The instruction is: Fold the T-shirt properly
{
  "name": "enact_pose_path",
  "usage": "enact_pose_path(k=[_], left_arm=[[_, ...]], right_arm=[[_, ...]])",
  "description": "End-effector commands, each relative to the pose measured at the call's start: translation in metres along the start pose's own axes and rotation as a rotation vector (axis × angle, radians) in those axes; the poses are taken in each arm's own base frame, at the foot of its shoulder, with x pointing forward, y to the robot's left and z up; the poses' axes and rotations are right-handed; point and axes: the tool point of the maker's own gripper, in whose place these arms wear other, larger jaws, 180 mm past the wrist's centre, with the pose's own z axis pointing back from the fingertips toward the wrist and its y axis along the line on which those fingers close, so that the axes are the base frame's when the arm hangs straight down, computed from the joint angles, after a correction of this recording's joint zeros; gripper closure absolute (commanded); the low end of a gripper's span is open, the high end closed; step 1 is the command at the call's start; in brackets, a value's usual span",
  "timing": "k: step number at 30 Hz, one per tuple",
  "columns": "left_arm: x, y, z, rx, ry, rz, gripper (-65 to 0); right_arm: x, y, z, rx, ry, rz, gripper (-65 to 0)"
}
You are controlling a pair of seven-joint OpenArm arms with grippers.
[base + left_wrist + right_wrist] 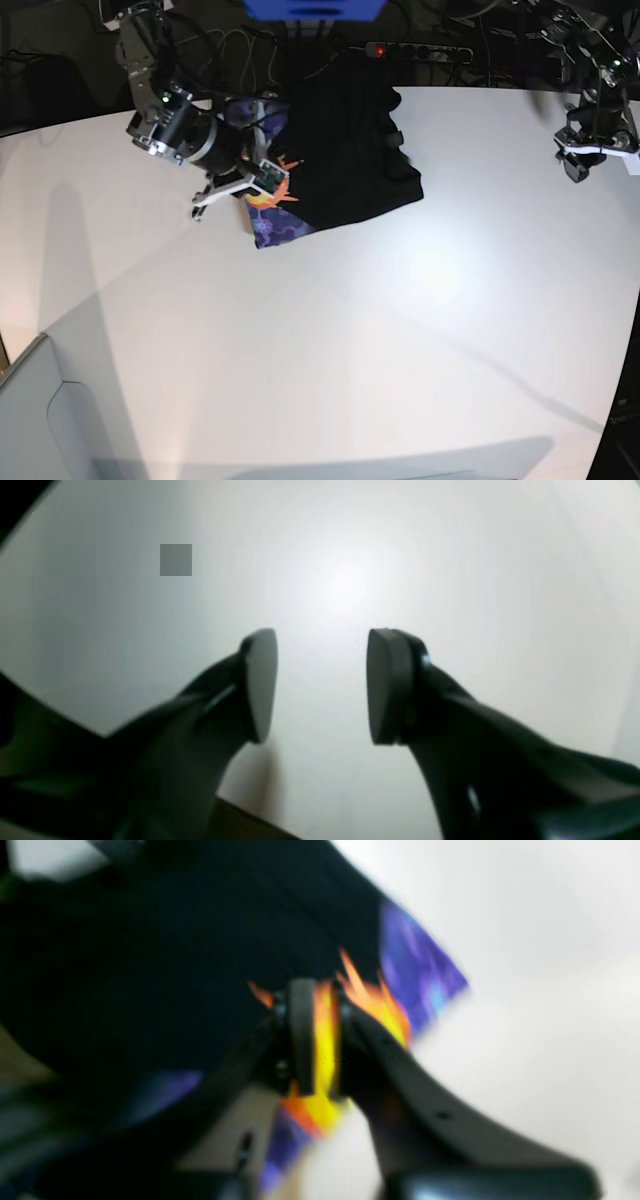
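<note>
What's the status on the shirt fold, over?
Left gripper open, empty, clear of the shirt. Right gripper empty, above its printed edge. Shirt bunched at table's far edge. Nothing in the way.

The right wrist view blurs the T-shirt [150,965] and print.

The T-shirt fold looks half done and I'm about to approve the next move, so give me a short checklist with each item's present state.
1. Right claw has cloth between its pads: not ok, the yellow print that shows in the gap lies below.
2. Right claw grip firm: not ok, it holds nothing.
3. Left claw open and empty: ok, only bare table shows between its pads.
4. Left claw away from the T-shirt: ok, it hangs over the table's far right corner in the base view.
5. T-shirt lying flat: not ok, it is bunched at the far edge with the print partly turned up.
6. Bare table in front of the shirt: ok.
</note>
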Motion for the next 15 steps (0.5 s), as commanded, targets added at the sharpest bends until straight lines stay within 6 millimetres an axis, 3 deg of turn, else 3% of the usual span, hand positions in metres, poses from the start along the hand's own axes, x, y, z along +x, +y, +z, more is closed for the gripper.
enact_pose_path(k=[1,9,15], left_arm=[[0.015,-0.001,0.004,-0.003,-0.048,-0.021,-28.2],[0.011,-0.024,-0.004,-0.064,-0.032,-0.039,-28.2],[0.042,-0.121,-0.021,-0.339,-0.086,-0.100,-28.2]], right_arm=[[0.010,-0.002,0.004,-0.002,-0.040,0.011,-11.6],[-0.006,0.010,0.035,-0.045,-0.072,-0.075,-37.0],[-0.023,0.022,0.045,-0.044,-0.091,-0.151,-39.1]])
